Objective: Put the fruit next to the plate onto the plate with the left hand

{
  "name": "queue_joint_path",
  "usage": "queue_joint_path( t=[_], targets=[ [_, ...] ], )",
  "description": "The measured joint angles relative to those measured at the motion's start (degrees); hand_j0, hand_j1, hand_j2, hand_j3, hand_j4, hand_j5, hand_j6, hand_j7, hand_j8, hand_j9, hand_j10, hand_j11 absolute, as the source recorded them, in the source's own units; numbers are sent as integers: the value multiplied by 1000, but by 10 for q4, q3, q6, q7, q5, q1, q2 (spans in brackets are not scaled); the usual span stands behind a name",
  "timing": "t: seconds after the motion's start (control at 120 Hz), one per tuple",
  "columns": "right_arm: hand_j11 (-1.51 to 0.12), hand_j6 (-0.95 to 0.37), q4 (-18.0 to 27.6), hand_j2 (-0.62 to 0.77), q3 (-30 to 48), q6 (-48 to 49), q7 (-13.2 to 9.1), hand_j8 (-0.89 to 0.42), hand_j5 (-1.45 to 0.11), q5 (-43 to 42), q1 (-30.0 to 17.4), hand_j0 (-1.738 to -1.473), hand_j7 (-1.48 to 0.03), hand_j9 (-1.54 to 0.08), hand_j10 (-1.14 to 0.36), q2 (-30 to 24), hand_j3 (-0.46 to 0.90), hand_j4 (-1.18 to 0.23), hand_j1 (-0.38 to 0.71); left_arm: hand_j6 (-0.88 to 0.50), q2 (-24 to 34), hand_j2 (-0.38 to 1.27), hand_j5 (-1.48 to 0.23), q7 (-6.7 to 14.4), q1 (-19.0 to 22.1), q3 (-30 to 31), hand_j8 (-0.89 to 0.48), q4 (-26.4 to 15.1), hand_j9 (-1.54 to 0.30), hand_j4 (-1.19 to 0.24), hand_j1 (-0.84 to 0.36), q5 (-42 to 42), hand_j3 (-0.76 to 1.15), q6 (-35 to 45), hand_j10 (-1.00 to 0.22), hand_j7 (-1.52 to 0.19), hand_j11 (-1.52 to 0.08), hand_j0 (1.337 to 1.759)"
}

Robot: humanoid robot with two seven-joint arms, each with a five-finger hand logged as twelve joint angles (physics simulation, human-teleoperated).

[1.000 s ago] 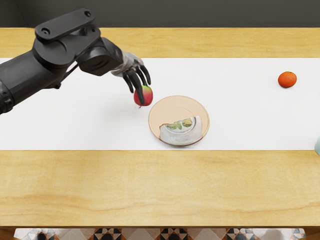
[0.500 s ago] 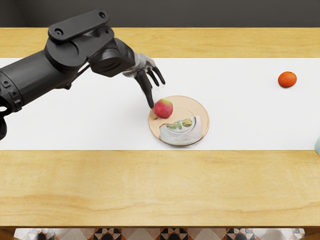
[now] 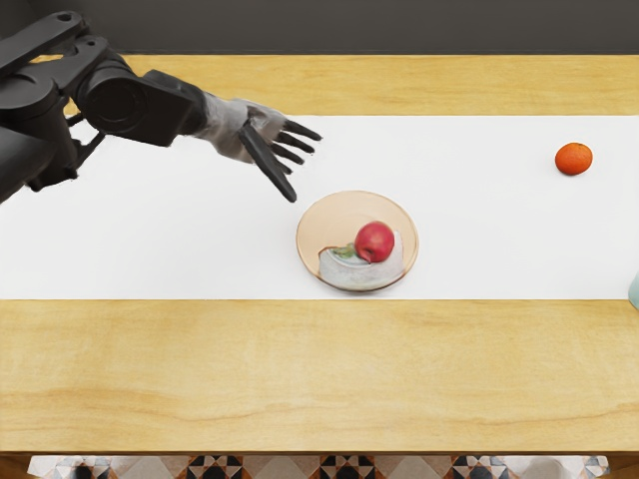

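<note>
Standing by the wooden counter (image 3: 319, 369), I see the red apple (image 3: 374, 241) sitting on the tan plate (image 3: 334, 212), a little right of the plate's middle and on the pale, glassy patch with a green leaf print that fills its near half. The plate lies on a white runner (image 3: 150, 249) that crosses the counter from edge to edge.

The left hand (image 3: 250, 135) hangs up and to the left of the plate, apart from it and touching neither plate nor apple. Its dark fingers (image 3: 272, 168) are spread wide and hold nothing; they point towards the plate, the longest one slanting down at the rim. The black left arm (image 3: 90, 100) comes in from the upper left corner.

Far off on the right end of the runner lies an orange (image 3: 573, 158), well apart from everything else. At the very right edge a sliver of something pale blue (image 3: 635, 289) shows (too little of it to say what it is). Patterned floor tiles (image 3: 339, 467) peek out below the counter's near edge.
</note>
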Motion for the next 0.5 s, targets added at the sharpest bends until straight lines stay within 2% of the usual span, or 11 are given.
queue_joint_path(
  t=[0.108,0.192,0.308,0.5],
  targets=[
    [0,0,0,0,0,0,0,0,0,0,0,-1658,0,0,0,0,0,0,-349,-36,57,20,-53,0,49,-73,-36,0,-52,-40,304,-8,0,-17,-40,-52,-52,1658],
    [0,0,0,0,0,0,0,0,0,0,0,-1658,0,0,0,0,0,0,-349,-30,103,15,-44,0,76,-107,-31,-1,-43,-33,311,-22,0,-23,-33,-43,-43,1658],
    [0,0,1,0,0,0,0,0,0,0,0,-1658,0,0,0,0,0,0,-349,-25,155,10,-35,0,115,-126,-25,0,-35,-27,318,-49,0,-25,-27,-35,-35,1658],
    [0,0,1,0,0,0,0,0,0,0,0,-1658,0,0,0,0,0,0,-349,-20,226,6,-28,0,150,-133,-20,1,-28,-21,324,-94,0,-27,-21,-28,-28,1658]
  ],
)
